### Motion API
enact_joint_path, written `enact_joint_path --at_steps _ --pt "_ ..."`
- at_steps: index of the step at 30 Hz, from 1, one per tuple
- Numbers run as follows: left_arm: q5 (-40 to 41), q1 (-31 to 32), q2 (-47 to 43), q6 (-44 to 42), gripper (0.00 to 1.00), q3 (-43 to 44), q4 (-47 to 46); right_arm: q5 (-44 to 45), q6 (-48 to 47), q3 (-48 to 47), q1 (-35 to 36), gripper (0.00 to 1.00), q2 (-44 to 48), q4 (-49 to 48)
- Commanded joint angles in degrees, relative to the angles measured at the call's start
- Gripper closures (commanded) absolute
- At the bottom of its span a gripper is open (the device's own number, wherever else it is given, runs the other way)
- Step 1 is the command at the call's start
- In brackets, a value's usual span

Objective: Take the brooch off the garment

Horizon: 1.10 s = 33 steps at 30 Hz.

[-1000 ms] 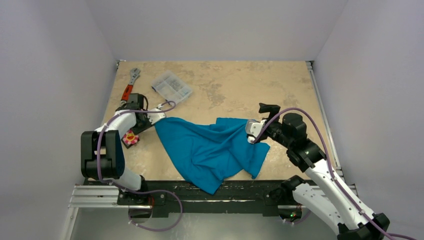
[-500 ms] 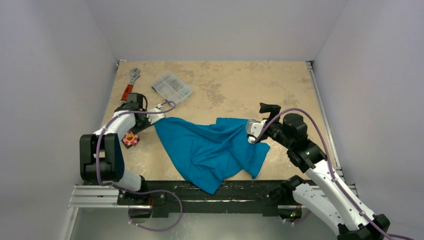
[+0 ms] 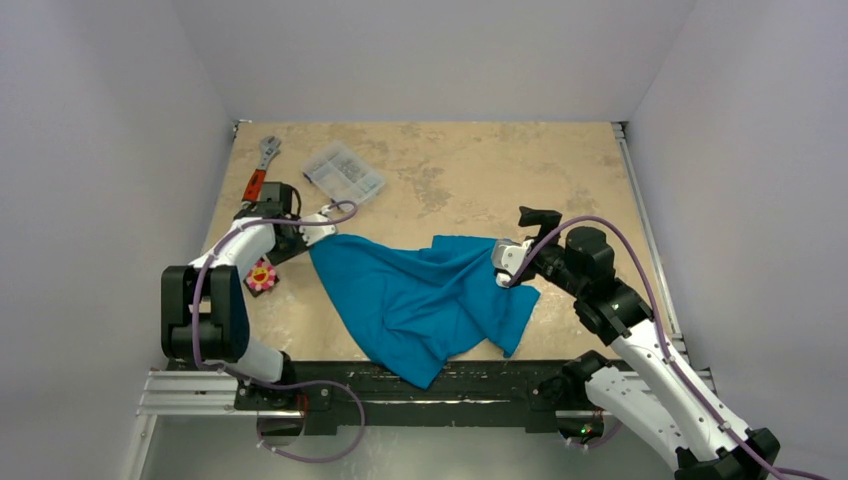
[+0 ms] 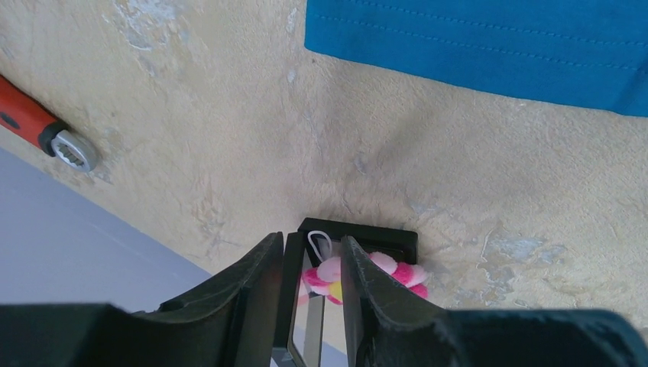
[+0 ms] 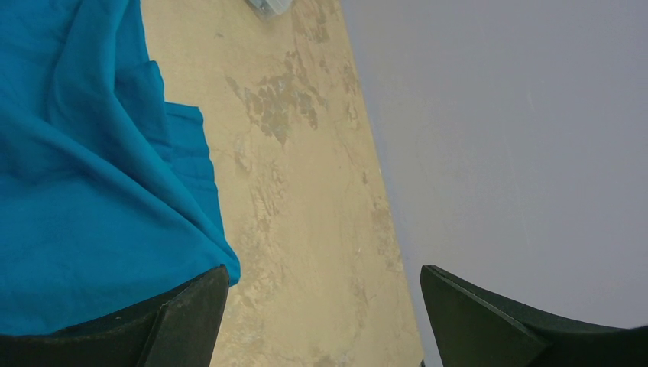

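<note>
The brooch (image 3: 262, 274), pink-red petals round a yellow centre, lies on a small black square pad (image 3: 266, 287) at the table's left, apart from the garment (image 3: 425, 300). The garment is a teal T-shirt crumpled in the middle. My left gripper (image 3: 275, 256) hovers just behind the brooch, its jaws a narrow gap apart. In the left wrist view the brooch (image 4: 397, 269) shows through and beyond the fingertips (image 4: 313, 241), not gripped. My right gripper (image 3: 520, 245) is wide open at the garment's right edge. In the right wrist view (image 5: 322, 271) its jaws hold nothing, and the cloth (image 5: 92, 191) lies by the left finger.
A red-handled wrench (image 3: 260, 170) and a clear plastic parts box (image 3: 343, 172) lie at the back left. The wrench's handle end also shows in the left wrist view (image 4: 30, 126). The left wall stands close to the brooch, and a black rail (image 3: 450, 385) runs along the near edge.
My left wrist has drawn back a little toward the far side, away from the brooch. The brooch stays on the pad. The right arm and the garment have not moved.
</note>
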<state>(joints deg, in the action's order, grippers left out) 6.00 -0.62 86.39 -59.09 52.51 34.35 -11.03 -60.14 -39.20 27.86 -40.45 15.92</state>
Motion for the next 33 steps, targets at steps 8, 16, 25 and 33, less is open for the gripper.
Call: enact_joint_path --at_steps 8,16,25,33 --pt "3.40 0.10 4.11 -2.10 0.66 -0.30 -2.80 0.74 0.30 -2.06 0.26 0.01 0.71 0.36" --pt "4.50 0.06 3.30 -4.14 0.67 0.43 -0.91 1.05 1.10 -2.09 0.27 0.01 0.44 -0.12" --pt "5.65 -0.38 3.01 -5.90 0.68 0.38 0.00 1.65 1.35 -1.83 0.23 0.01 0.72 -0.19" --pt "6.17 -0.70 3.08 -6.24 0.67 1.32 0.90 1.62 1.58 -2.00 0.23 0.01 0.27 -0.33"
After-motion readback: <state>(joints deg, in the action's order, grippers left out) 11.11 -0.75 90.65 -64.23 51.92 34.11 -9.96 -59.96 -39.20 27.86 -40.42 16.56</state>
